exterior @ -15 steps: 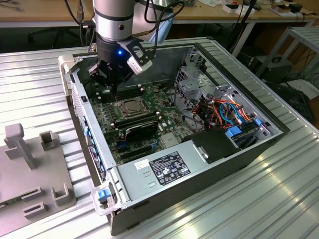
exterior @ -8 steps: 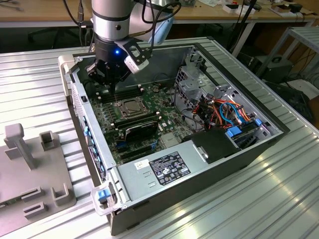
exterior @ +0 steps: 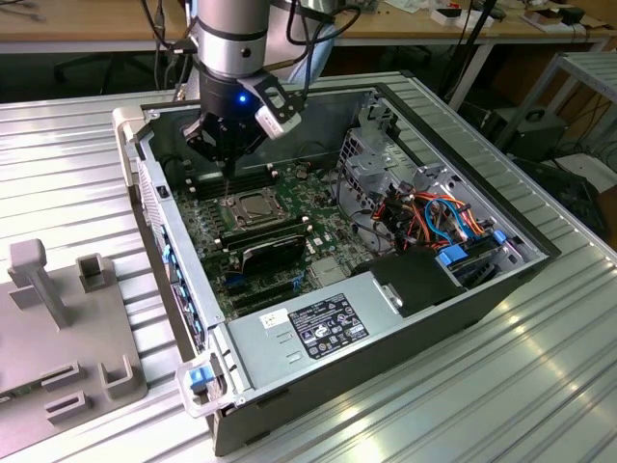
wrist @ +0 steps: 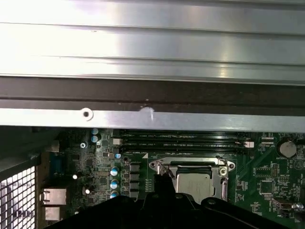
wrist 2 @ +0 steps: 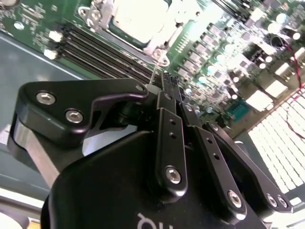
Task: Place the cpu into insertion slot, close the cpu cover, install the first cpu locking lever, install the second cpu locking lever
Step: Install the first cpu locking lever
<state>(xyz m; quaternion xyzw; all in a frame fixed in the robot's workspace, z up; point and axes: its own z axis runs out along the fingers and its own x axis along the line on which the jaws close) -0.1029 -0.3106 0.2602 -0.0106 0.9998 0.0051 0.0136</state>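
Note:
The cpu (exterior: 254,204) lies in the insertion slot on the green motherboard (exterior: 299,178), its silver top (wrist: 193,183) showing through the window of the cpu cover (wrist: 224,180). The cover lies flat over it. My gripper (exterior: 228,183) hangs just above the socket's corner on the exterior view's left, its fingers (wrist 2: 167,81) drawn together. A thin wire locking lever (wrist 2: 157,64) rises from the socket edge to the fingertips. I cannot tell whether it is gripped or only touched.
The open computer case (exterior: 501,280) rests on a ribbed metal table. Black memory slots (wrist: 181,140) run beside the socket. A black card (exterior: 275,253), a power supply (exterior: 318,323) and coloured cables (exterior: 434,217) crowd the case. A grey fixture (exterior: 58,318) stands at the exterior view's left.

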